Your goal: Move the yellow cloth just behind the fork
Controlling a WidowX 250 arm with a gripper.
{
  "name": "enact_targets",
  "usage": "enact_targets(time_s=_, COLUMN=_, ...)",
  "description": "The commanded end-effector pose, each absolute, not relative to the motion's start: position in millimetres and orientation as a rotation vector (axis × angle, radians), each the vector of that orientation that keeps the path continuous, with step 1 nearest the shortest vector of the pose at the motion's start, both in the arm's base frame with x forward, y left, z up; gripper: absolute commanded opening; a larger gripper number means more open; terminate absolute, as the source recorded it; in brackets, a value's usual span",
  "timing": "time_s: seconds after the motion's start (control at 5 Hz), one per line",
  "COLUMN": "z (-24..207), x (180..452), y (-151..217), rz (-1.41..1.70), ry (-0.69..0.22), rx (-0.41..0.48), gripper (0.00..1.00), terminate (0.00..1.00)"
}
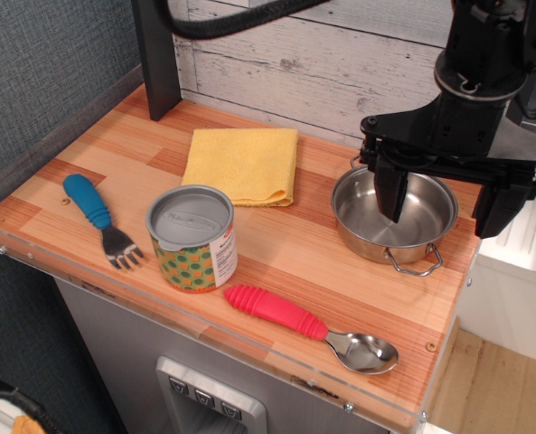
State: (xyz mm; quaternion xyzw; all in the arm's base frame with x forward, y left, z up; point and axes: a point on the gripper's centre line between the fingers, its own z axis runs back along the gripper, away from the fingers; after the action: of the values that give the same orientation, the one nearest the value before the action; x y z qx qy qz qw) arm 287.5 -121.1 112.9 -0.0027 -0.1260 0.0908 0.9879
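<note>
gripper point(444, 194) is spread wide, nothing in it, hanging over the steel pot point(394, 217) at the right end of the table point(286, 262). one finger sits over the pot's bowl, the other out past its right rim.

yellow cloth point(244, 164) lies flat and folded, well to the left of the gripper and a bit farther back toward the wall. fork point(100, 220) is far left of the gripper, well apart from it, blue handle pointing back-left, tines toward the front edge. cloth is not behind the fork yet; it sits to the fork's right.

handling, my read: cloth is light, soft, limp. it won't hold shape, folds may open when lifted, so dragging or a low carry looks safer. best grab is probably the near right corner or right edge, closest to the gripper, pinching through all layers. a centre pinch should work too but bunches it.

count: one cloth, one fork, one red-handled spoon point(308, 326), one can point(193, 238), one pot. can stands between the cloth and the front edge, near the fork's tines; keep the path behind it.
</note>
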Motion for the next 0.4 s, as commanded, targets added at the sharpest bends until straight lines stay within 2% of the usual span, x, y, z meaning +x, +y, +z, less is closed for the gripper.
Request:
enact_targets(time_s=0.0, z=112.9, x=287.5, y=-121.1, rz=0.182, ry=-0.253, rx=-0.006, gripper=1.0, terminate=0.0)
enact_targets(time_s=0.2, z=115.7, x=294.6, y=-102.8, rz=0.167, ry=-0.223, rx=0.006, gripper=1.0, terminate=0.0)
